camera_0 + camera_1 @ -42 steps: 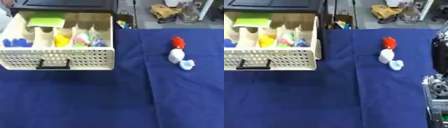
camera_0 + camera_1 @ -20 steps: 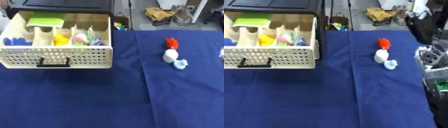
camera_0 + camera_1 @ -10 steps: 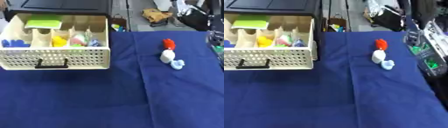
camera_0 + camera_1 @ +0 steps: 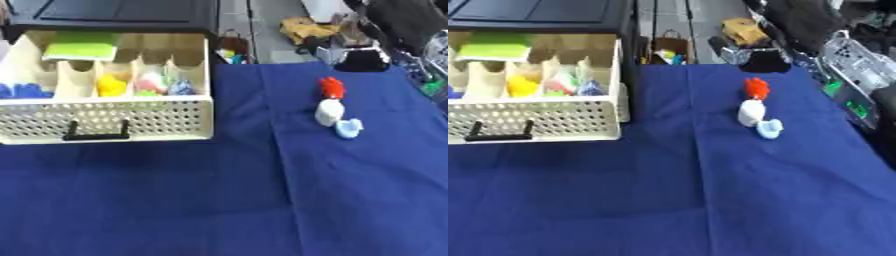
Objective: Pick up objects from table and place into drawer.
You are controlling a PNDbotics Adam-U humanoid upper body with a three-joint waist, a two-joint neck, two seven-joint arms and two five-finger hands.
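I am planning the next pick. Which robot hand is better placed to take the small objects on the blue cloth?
Probably the right: the red object, white object and light blue object lie on the right, the right arm beside them. No left hand shows.

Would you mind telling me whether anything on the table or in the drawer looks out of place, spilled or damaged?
Nothing stands out. The drawer is open with its small items in their compartments, and the red, white and light blue objects sit close together on the blue cloth. No spill or damage shows.

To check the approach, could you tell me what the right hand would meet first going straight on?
Probably nothing on the table: the right hand is high over the cloth and points slightly upward. Depth is unclear.
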